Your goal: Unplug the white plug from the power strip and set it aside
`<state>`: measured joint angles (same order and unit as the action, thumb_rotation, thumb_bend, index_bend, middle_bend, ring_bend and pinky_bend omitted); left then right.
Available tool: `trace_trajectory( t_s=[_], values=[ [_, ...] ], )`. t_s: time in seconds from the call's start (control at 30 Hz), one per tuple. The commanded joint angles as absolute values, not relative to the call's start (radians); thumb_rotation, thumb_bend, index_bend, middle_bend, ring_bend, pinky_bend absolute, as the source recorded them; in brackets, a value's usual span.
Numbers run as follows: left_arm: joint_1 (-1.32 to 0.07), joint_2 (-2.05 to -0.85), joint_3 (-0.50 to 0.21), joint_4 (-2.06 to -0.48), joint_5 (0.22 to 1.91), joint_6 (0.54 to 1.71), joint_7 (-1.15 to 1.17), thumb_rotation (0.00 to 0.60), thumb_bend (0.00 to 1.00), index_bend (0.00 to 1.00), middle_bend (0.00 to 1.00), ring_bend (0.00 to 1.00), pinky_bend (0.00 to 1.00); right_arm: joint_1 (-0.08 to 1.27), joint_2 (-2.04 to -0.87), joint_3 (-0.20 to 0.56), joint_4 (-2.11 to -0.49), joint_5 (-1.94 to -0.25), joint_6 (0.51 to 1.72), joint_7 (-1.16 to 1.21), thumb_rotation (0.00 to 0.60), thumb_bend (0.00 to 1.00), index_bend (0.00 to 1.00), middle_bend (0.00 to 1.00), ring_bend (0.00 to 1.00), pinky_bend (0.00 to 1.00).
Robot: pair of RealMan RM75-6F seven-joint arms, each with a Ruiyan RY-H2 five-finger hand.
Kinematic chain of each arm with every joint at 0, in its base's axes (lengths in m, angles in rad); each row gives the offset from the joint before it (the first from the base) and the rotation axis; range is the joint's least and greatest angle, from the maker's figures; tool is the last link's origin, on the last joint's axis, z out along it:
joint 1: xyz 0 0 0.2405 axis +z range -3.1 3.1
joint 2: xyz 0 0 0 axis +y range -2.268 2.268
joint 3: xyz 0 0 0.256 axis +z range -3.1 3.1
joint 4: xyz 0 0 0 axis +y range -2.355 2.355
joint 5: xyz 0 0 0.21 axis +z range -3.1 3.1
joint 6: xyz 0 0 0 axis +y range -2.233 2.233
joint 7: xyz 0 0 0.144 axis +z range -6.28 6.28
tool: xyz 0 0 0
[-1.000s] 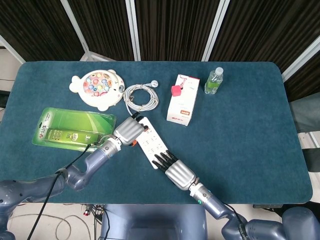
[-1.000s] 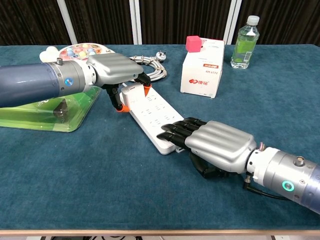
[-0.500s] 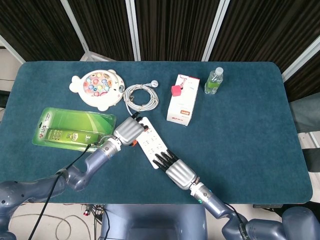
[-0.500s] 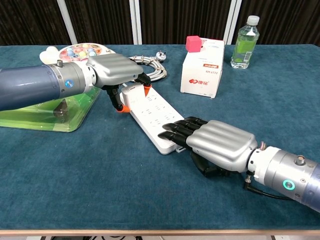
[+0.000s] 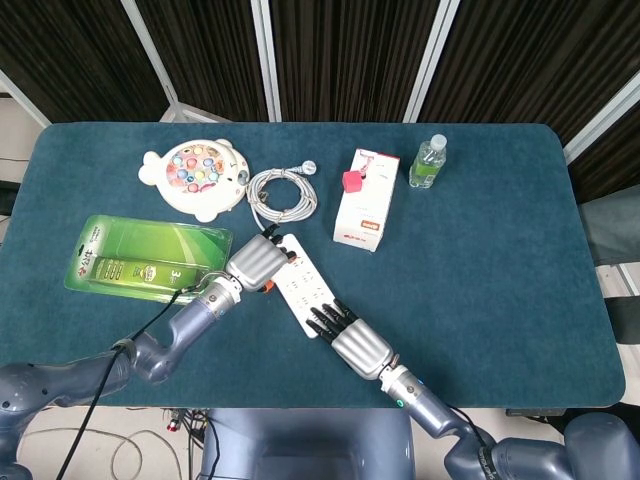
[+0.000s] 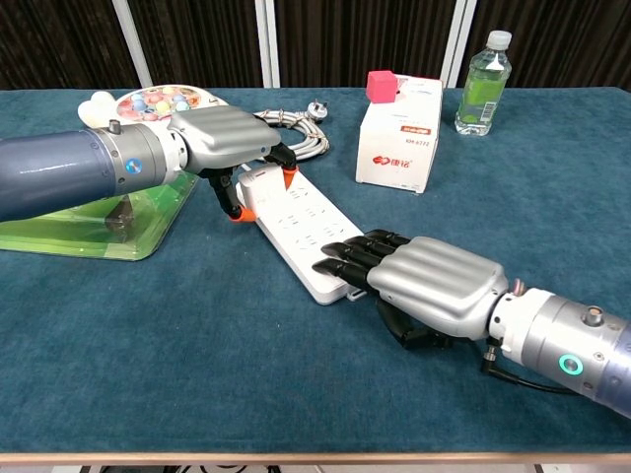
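Silver right hand [image 6: 419, 286]: lying nearest, fingers extended flat and together, dark fingertips pressing the near end of the power strip [image 6: 296, 232], holding nothing.
Power strip: lying as a long white plastic bar on the blue felt bench [image 6: 148, 345], long axis running diagonally from the right hand up-left toward the left hand.
Left hand [image 6: 232, 148]: curling over the strip's far end, fingers closing around the white plug [image 6: 261, 177]; the grip itself is partly hidden.
White plug: sitting in the far socket, directly under the left hand, well apart from the right.
Judgement: the pull is going to be upward, away from the strip.
Farther: coiled grey cable [image 5: 282, 192], glossy green package [image 5: 145, 257].
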<state>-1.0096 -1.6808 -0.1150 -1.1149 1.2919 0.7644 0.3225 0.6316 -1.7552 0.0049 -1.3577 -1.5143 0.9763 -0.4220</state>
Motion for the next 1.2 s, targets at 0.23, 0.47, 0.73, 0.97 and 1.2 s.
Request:
trace_trajectory(
  t_s=[0.23, 0.47, 0.73, 0.97, 1.2],
  values=[
    [-1.007, -1.680, -0.121, -1.123, 1.296, 0.775, 0.321, 0.600, 0.37, 0.73, 0.76, 0.27, 0.13, 0.630, -1.758, 0.000, -1.357, -1.513, 0.977, -0.423, 0.600, 0.97, 0.00, 0.00, 0.00, 0.04],
    [-1.009, -1.679, -0.129, -1.126, 1.294, 0.778, 0.324, 0.600, 0.37, 0.73, 0.76, 0.27, 0.13, 0.629, -1.760, -0.002, -1.358, -1.514, 0.978, -0.423, 0.600, 0.97, 0.00, 0.00, 0.00, 0.03],
    [-1.008, -1.672, -0.136, -1.141, 1.294, 0.786, 0.324, 0.600, 0.37, 0.74, 0.77, 0.28, 0.13, 0.628, -1.763, -0.005, -1.360, -1.516, 0.980, -0.425, 0.600, 0.97, 0.00, 0.00, 0.00, 0.04],
    [-1.008, -1.657, -0.144, -1.162, 1.297, 0.797, 0.323, 0.600, 0.37, 0.74, 0.78, 0.28, 0.13, 0.627, -1.768, -0.010, -1.364, -1.516, 0.979, -0.429, 0.600, 0.97, 0.00, 0.00, 0.00, 0.03],
    [-1.007, -1.642, -0.147, -1.185, 1.296, 0.800, 0.324, 0.600, 0.37, 0.74, 0.78, 0.28, 0.13, 0.625, -1.775, -0.014, -1.361, -1.514, 0.975, -0.434, 0.600, 0.97, 0.00, 0.00, 0.00, 0.04]
  ],
)
